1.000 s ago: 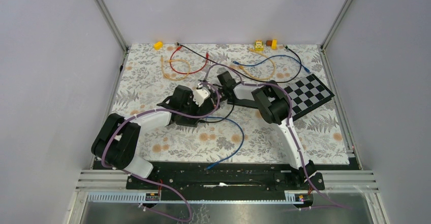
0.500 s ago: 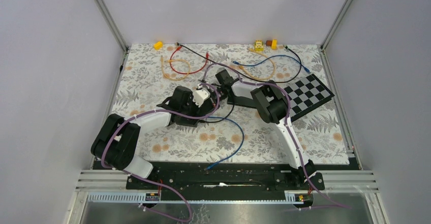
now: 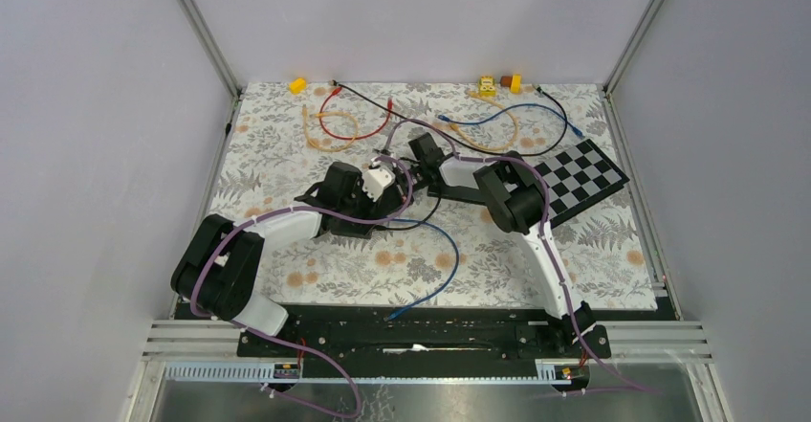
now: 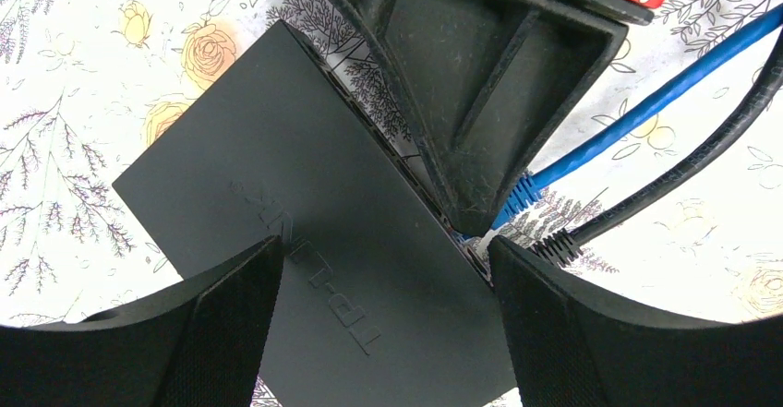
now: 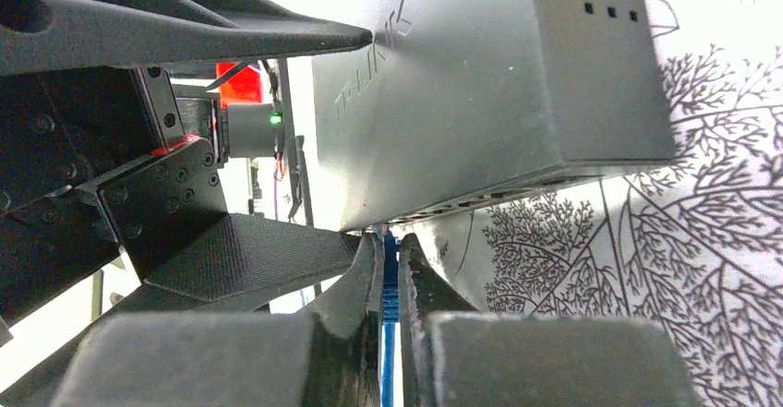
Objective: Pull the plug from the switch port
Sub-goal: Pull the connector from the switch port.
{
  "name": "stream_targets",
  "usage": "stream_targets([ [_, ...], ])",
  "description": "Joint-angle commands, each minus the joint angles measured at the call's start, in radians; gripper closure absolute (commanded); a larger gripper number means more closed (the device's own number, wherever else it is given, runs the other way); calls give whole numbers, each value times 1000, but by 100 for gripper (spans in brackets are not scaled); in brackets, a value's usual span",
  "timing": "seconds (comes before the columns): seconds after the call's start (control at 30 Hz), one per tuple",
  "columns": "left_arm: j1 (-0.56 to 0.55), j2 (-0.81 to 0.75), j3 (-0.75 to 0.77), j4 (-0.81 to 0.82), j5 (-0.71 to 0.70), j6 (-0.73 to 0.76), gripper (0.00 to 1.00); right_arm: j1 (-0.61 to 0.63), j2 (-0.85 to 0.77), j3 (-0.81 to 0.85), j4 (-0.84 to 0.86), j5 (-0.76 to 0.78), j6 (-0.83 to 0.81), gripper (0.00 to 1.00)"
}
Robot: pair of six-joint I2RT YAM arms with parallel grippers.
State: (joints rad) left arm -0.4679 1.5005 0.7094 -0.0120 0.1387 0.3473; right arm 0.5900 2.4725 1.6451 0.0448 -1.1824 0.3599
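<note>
The black TP-Link switch lies on the flowered mat. My left gripper straddles it, one finger on each side of its body, and holds it. The blue plug sits at a port on the switch's edge. My right gripper is shut on the blue plug right at the port, under the switch. One right finger covers most of the port row in the left wrist view. The blue cable loops toward the near edge.
A black cable is plugged in beside the blue one. A checkerboard lies to the right. Red, orange, blue and black cables and small yellow blocks lie at the back.
The right wrist has shifted a little to the left and back again. The left arm and the switch have not visibly moved.
</note>
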Motion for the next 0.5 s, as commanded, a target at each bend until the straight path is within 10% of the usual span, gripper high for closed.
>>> stream_targets([
  [0.0,6,-9,-15,0,10,13,17,-41,83,61,-194,120,-156,100],
  [0.47,6,8,0,-20,1,12,18,-42,14,-121,96,156,33,100],
])
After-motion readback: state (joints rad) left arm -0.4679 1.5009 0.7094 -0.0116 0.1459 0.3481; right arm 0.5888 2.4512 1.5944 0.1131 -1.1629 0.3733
